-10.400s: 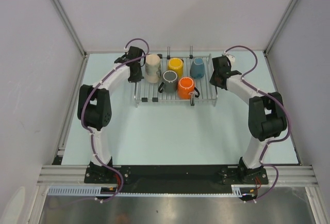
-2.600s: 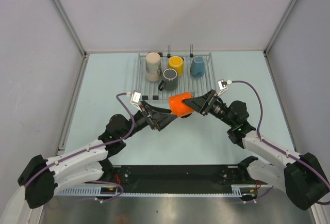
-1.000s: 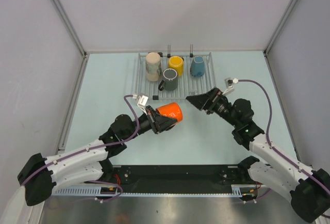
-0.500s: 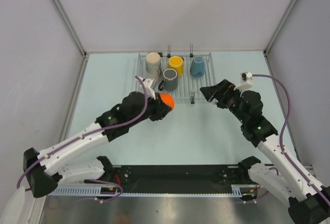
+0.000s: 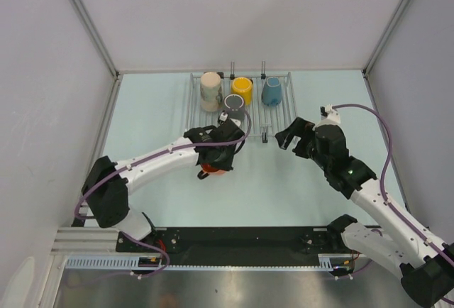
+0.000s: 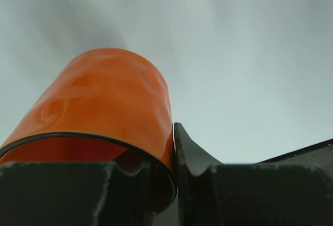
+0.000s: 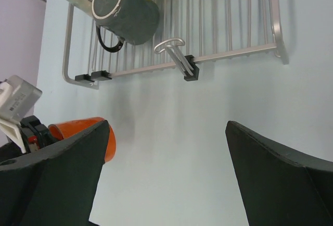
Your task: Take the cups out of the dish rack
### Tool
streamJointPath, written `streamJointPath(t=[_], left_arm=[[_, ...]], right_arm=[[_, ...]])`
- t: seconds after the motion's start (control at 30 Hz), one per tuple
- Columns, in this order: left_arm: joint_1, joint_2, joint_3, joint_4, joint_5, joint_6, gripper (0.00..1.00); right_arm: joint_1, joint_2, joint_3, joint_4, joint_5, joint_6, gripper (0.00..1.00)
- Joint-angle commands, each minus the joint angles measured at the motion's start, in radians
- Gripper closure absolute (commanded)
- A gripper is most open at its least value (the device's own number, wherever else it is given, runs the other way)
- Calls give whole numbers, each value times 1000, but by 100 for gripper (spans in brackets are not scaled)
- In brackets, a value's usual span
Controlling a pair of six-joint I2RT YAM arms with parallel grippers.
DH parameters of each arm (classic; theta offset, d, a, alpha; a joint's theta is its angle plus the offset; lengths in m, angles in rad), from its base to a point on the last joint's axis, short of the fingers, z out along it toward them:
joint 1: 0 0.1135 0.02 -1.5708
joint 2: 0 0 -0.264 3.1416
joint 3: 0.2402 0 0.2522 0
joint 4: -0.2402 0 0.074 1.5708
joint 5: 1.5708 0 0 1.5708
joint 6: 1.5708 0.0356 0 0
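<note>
Orange cup (image 6: 104,106) is sitting in the grip of the left pincer (image 6: 162,155), which is squeezing the cup's wall, with one finger inside the mouth and one outside. The cup is hanging off the dish rack (image 5: 278,120), just in front of the rack's near edge, over the pale surface (image 5: 156,116). I cannot tell if its bottom is touching the surface. The right pincer (image 7: 167,127) is standing wide apart and is holding nothing, near the rack's front right corner. Four cups are resting on the rack: a cream one (image 5: 210,89) at the back left, a yellow one (image 5: 242,88) beside it, a blue one (image 5: 270,91) further right, and a grey one (image 5: 233,103) in front of the yellow one. The cream cup is showing a printed drawing in the right wrist view, but it is too cut off to read.
</note>
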Motion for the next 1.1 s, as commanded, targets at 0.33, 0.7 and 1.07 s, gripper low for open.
streamJointPath(t=[0.33,0.7,1.07], left_arm=[[78,236,186,-117,133,122,99],[84,268,117,-71,135,99,100],[84,248,33,13,150,71,94]], right_arm=[[-10,-16,-25,-15,43,-47,0],[-20,27,-71,43,6,-36,0],[-19,25,-71,46,5,-40,0]])
